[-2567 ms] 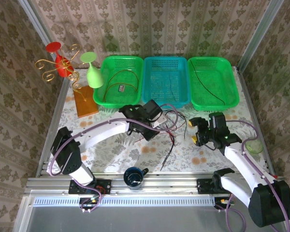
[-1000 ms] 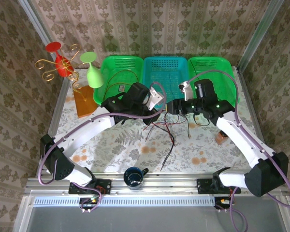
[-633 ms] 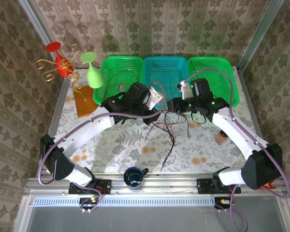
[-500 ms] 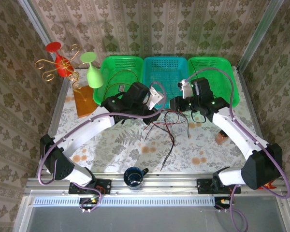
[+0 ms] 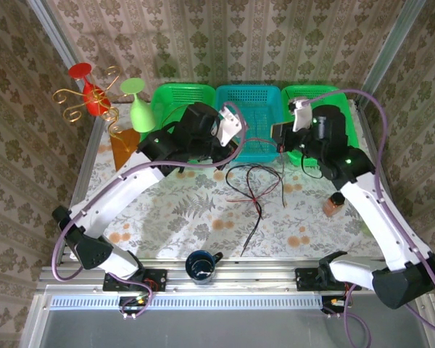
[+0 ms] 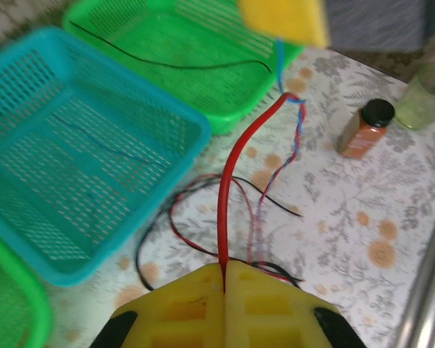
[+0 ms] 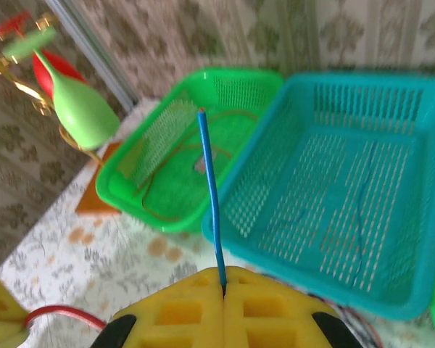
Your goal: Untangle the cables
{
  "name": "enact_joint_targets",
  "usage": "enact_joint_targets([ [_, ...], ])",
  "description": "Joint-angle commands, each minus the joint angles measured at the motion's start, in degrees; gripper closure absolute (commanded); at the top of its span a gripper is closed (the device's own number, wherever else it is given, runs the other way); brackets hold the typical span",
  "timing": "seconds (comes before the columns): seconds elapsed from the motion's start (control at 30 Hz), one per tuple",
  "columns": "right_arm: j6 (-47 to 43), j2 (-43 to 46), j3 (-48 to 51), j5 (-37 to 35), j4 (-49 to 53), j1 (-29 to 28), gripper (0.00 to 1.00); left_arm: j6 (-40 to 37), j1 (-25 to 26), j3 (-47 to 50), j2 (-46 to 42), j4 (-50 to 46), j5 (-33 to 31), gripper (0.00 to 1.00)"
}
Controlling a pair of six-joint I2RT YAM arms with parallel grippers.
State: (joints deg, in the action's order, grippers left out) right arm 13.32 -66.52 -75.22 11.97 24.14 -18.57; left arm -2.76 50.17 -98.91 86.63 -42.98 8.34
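Observation:
The cables (image 5: 251,190) form a loose tangle of black and red wires that lies on the floral table. My left gripper (image 5: 234,139) is raised in front of the baskets. In the left wrist view the left gripper (image 6: 225,267) is shut on a red cable (image 6: 230,181) that runs up toward the other arm's yellow finger (image 6: 283,18). My right gripper (image 5: 283,138) is just to the right at about the same height. Seen from the right wrist, the right gripper (image 7: 223,272) is shut on a blue cable (image 7: 210,188) that sticks out over the baskets.
Three baskets line the back: a green basket (image 5: 164,123) with a brown wire, a teal basket (image 5: 274,109), and a green basket (image 5: 341,148) with a black wire. A spice bottle (image 5: 334,204) stands at the right, a dark mug (image 5: 201,264) at the front edge, and a wooden stand (image 5: 127,154) with glasses at the left.
The right gripper has shut on the blue cable and risen back to the right. The left gripper has risen too, and a red cable now hangs stretched between them.

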Motion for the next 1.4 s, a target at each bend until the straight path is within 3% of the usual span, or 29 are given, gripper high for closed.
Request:
enact_joint_targets([
  [0.0, -1.34, 1.94, -3.72, -2.88, -0.48, 0.23, 1.0, -4.98, -0.64, -3.24, 0.6, -4.74, -4.65, 1.0],
  [0.23, -1.46, 4.11, -7.35, -6.57, -0.98, 0.4, 1.0, -4.63, -1.97, -1.31, -3.41, 0.33, -7.45, 1.0],
  [0.3, -0.02, 4.23, -8.02, -5.96, -1.23, 0.39, 1.0, -5.33, -2.11, -0.46, -3.9, 0.45, -5.57, 1.0],
  [0.43, 6.69, 2.78, -9.41, 2.22, -3.02, -0.02, 1.0, -7.03, -1.12, 3.18, -4.44, 3.46, 0.67, 1.0],
  [0.53, 7.24, 2.1, -10.2, 2.65, -2.5, -0.36, 1.0, -6.92, -0.36, 6.22, -4.8, 7.44, 3.51, 1.0],
  [0.6, 6.82, 2.25, -10.19, 2.08, -2.42, -0.39, 1.0, -6.58, -0.06, 7.16, -4.72, 8.68, 4.07, 0.92],
  [0.8, 6.09, 2.62, -9.8, 2.82, -1.3, -0.42, 1.0, -5.13, 0.18, 8.25, -3.94, 12.02, 6.63, 0.52],
  [0.93, 6.13, 3.28, -8.78, 2.72, -1.51, -0.34, 1.0, -4.71, 0.4, 7.3, -2.34, 12.1, 7.68, 0.46],
  [1.0, 6.12, 3.48, -8.5, 2.73, -1.66, -0.41, 1.0, -4.56, 0.49, 6.91, -1.42, 12.13, 7.64, 0.53],
  [1.1, 5.34, 3.68, -8.46, 2.06, -1.06, -0.38, 1.0, -4.35, 0.6, 6.07, -0.81, 11.15, 5.32, 0.98],
  [1.27, 4.74, 4.6, -8.26, -2.87, 0.89, -0.26, 1.0, -5.52, 0.47, 6.67, -2.92, 10.9, 1.19, 1.0],
  [1.37, 6.72, 5.16, -8.43, -11.9, 3.83, -0.28, 1.0, -7.72, 0.58, 8.03, -5.81, 11.37, -3.57, 1.0],
])
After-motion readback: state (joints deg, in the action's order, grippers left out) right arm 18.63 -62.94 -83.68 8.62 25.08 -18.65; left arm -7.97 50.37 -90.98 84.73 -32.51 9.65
